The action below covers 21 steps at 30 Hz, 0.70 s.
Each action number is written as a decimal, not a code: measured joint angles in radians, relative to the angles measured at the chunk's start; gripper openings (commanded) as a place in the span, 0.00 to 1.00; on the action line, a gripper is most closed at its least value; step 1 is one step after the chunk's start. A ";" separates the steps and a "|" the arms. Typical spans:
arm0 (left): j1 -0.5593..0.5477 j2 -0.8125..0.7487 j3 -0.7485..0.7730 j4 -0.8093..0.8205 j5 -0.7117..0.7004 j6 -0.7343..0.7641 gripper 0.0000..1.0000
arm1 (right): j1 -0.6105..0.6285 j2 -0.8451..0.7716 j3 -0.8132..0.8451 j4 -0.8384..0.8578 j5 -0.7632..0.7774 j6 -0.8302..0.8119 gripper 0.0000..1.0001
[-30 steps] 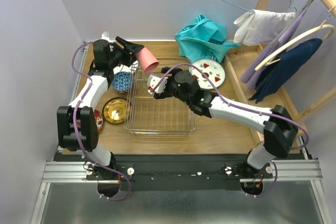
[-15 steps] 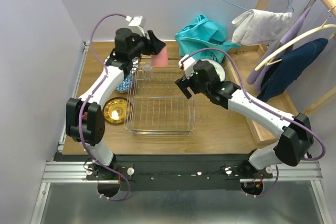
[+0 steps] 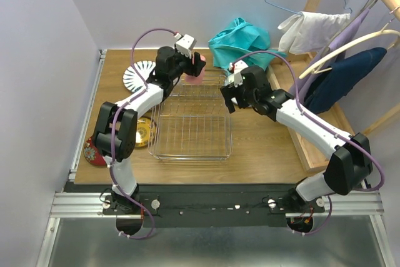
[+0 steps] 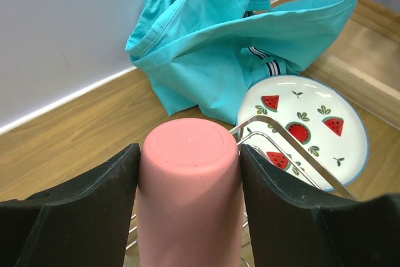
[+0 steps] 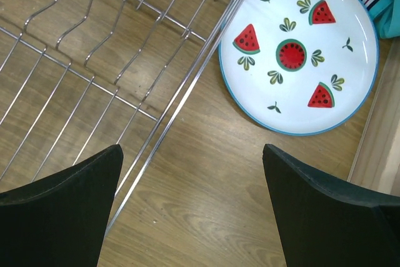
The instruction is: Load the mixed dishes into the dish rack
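red saucer (image 3: 92, 153): flat at the table's left edge, 8 o'clock of the rack, well apart from both grippers.
striped plate (image 3: 137, 74): flat on wood, 10 o'clock of the rack.
gold saucer (image 3: 145, 130): just beside the rack's left wall, partly under the left arm.
left gripper (image 3: 189, 67): clamped on the pink cup (image 4: 187, 179), one finger on each side wall, closed base facing toward the wrist; looks like a carry grip for lowering it in.
cup position: over the dish rack (image 3: 190, 117) far rim, 12 o'clock, judged not set down yet.
right gripper (image 5: 190, 154): jaws apart, nothing held, over bare wood just outside the rack's far right corner.
watermelon plate (image 5: 300, 54): flat, 1 o'clock of the right gripper, not touching; likely next pick.
teal cloth (image 4: 231, 35): just beyond the plate's far edge.
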 measured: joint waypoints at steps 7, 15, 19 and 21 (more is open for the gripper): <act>-0.041 0.039 -0.083 0.185 -0.003 0.031 0.28 | -0.018 0.000 -0.007 -0.011 -0.006 -0.003 1.00; -0.059 0.089 -0.110 0.303 0.005 0.033 0.28 | -0.031 0.000 -0.014 -0.016 -0.006 -0.006 1.00; -0.052 0.110 -0.116 0.331 0.022 0.032 0.28 | -0.033 0.014 -0.016 -0.017 -0.006 -0.005 1.00; -0.048 0.124 -0.116 0.346 0.032 0.030 0.29 | -0.035 0.027 -0.016 -0.018 -0.006 -0.005 1.00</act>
